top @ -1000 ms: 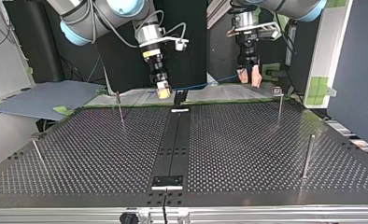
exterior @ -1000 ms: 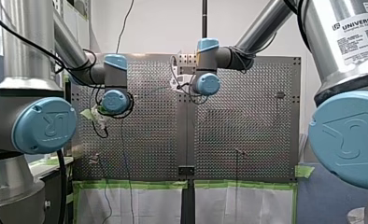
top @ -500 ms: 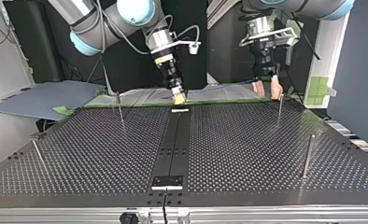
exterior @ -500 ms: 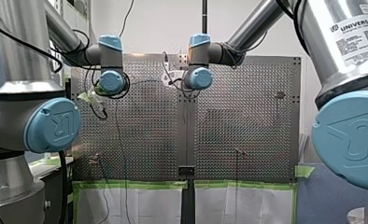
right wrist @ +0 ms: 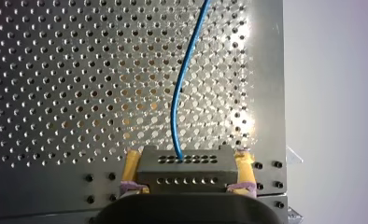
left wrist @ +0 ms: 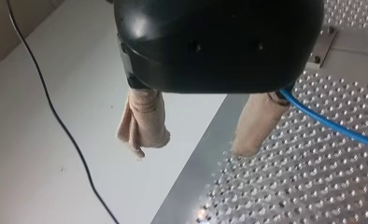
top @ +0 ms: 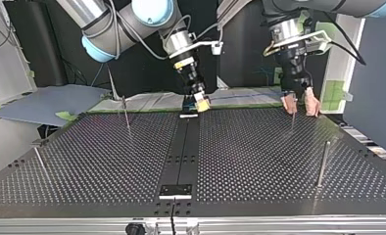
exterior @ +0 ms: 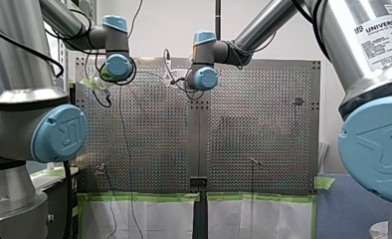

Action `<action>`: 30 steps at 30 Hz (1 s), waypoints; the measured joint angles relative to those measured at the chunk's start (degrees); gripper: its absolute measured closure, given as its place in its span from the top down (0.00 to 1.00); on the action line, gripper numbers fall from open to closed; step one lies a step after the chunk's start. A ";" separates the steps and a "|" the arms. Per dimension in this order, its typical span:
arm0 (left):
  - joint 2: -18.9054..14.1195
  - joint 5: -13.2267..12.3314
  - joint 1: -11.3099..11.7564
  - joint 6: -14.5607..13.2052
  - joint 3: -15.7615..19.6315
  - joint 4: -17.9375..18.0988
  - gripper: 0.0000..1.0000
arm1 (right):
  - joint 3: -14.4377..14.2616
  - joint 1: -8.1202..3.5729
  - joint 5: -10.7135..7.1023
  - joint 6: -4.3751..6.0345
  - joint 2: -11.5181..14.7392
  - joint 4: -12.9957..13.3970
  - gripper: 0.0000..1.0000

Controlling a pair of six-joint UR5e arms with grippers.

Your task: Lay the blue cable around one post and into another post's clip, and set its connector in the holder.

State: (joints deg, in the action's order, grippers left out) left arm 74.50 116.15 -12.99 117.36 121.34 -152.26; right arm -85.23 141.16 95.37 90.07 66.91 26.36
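Grey, hole-dotted connector held in my right gripper; thin blue cable leaves the connector, curving over the perforated table.

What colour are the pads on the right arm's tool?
Yellow. The pads show best in the right wrist view, one on either side of the grey connector.

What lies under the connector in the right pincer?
The perforated table shows around the connector, which the right pincer grips, blue cable running from it. Whatever lies directly beneath is covered.
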 joint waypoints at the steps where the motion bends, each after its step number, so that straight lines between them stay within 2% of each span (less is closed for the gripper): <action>1: 0.00 0.11 0.18 -0.17 -0.24 -0.24 1.00 | 0.15 0.11 -0.03 0.01 -0.02 -0.06 0.02; 6: -0.02 0.29 1.19 -0.78 -1.61 -1.20 1.00 | 1.13 0.55 -0.26 0.03 -0.06 -0.24 0.02; 15: -0.03 -0.08 2.01 -0.21 -4.68 -2.45 1.00 | 3.62 1.01 -1.06 0.21 -0.25 -1.34 0.02; 20: -0.03 -1.19 2.57 0.80 -6.68 -2.52 1.00 | 5.02 1.05 -1.85 1.01 -0.31 -1.53 0.02; 30: 1.65 -2.10 4.56 1.49 -11.51 -2.56 1.00 | 6.91 1.10 -3.36 1.83 -0.68 -1.64 0.02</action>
State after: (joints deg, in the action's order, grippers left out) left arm 76.15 114.05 -8.43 118.85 109.83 -154.81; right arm -78.32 142.25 92.01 91.89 66.24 24.72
